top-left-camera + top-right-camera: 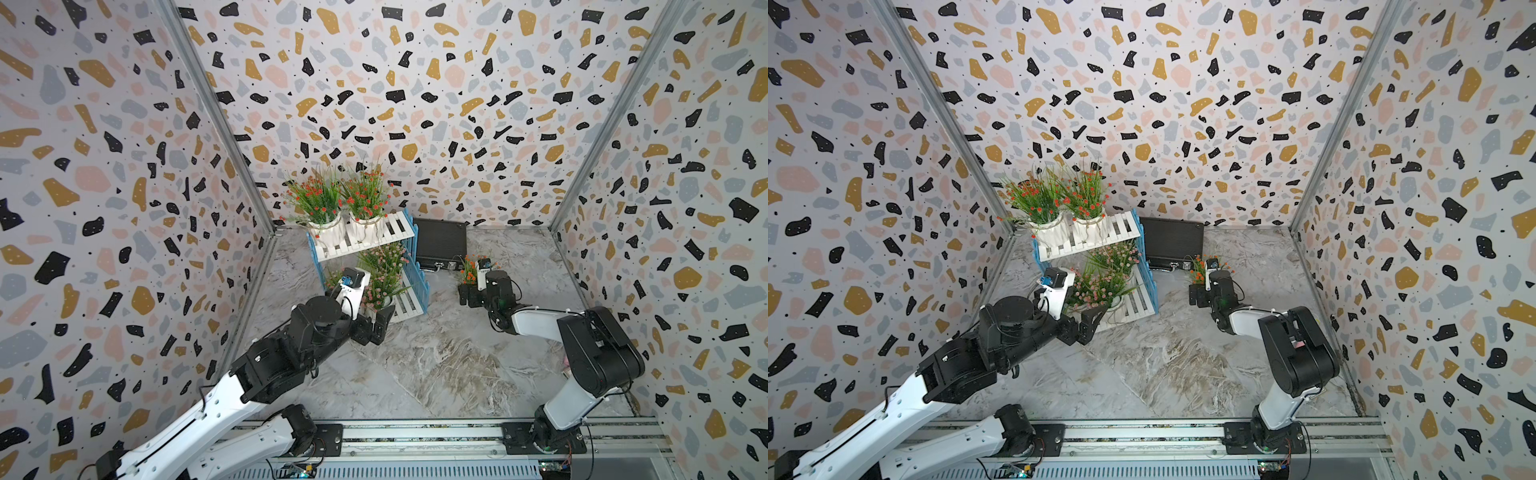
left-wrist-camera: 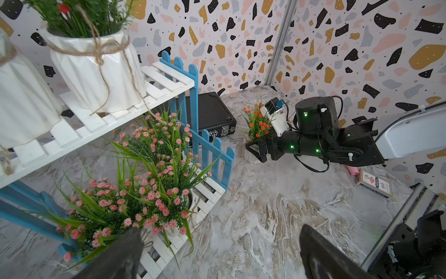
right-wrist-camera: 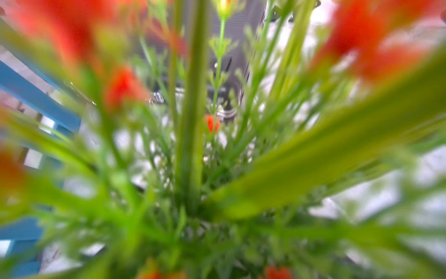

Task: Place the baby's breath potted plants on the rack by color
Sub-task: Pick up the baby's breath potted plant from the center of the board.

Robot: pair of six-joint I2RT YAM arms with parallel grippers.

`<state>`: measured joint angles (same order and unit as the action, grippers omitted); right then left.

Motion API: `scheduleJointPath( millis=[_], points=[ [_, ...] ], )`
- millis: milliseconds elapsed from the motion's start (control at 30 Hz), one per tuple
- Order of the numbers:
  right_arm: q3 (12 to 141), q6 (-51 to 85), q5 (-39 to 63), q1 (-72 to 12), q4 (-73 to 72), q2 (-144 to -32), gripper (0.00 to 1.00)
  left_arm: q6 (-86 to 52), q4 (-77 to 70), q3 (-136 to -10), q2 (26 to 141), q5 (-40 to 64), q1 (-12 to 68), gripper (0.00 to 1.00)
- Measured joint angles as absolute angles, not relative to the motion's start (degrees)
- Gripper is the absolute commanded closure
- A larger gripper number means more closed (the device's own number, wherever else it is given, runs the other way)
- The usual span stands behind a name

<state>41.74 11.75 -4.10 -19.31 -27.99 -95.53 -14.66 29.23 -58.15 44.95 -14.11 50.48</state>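
We saw the rack (image 1: 397, 227), its long side running left to right: two orange-red plants (image 1: 318, 199) upright on top, pink plants (image 1: 384, 276) below. The left gripper (image 1: 376, 322) hung spread and empty beside them. Past the black briefcase (image 1: 440, 241), the right gripper (image 1: 468, 296) stood wide around the pot (image 2: 250, 158) of a third orange-red plant (image 1: 470, 270), upright on the table (image 1: 436, 353).

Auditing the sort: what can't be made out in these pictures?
Right wrist view: blurred orange plant foliage fills it, hiding the right gripper.
Top views: that gripper covers the plant's pot.
Left wrist view: bottom edge cuts off left gripper fingers.
Pink plants: foliage overlaps; count unclear.
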Motion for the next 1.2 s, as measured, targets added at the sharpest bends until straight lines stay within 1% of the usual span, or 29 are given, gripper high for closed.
scheduleJointPath(
  millis=[133,200,367,500,767,833,1033,1200],
  points=[
    [41.7,11.8,-3.9,-19.0,-29.8,-95.5,0.09,-14.7,29.3,-57.4,44.9,-14.1,50.5,0.01],
    [41.7,11.8,-3.7,-19.0,-30.1,-95.5,0.1,-14.7,29.4,-57.2,44.9,-14.1,50.5,0.01],
    [41.3,12.3,-3.4,-19.0,-30.6,-95.5,0.02,-14.7,29.4,-56.6,44.7,-14.1,50.5,0.01],
    [39.4,12.8,-3.1,-19.0,-31.6,-95.5,0.01,-14.7,29.3,-56.2,44.6,-14.1,50.5,0.01],
    [39.4,13.3,-3.0,-19.0,-32.9,-96.5,0.1,-14.8,29.3,-55.3,44.0,-14.1,50.5,0.01],
    [39.4,13.6,-3.2,-19.0,-33.6,-96.7,0.17,-14.8,29.3,-55.2,43.6,-14.2,50.5,0.01],
    [38.9,13.9,-3.0,-19.0,-35.8,-97.2,0.16,-14.8,29.3,-55.0,43.1,-14.2,50.5,0.01],
    [38.0,13.4,-1.9,-18.7,-36.6,-96.2,0.19,-14.8,29.2,-54.6,43.1,-14.2,50.5,0.01]
  ],
)
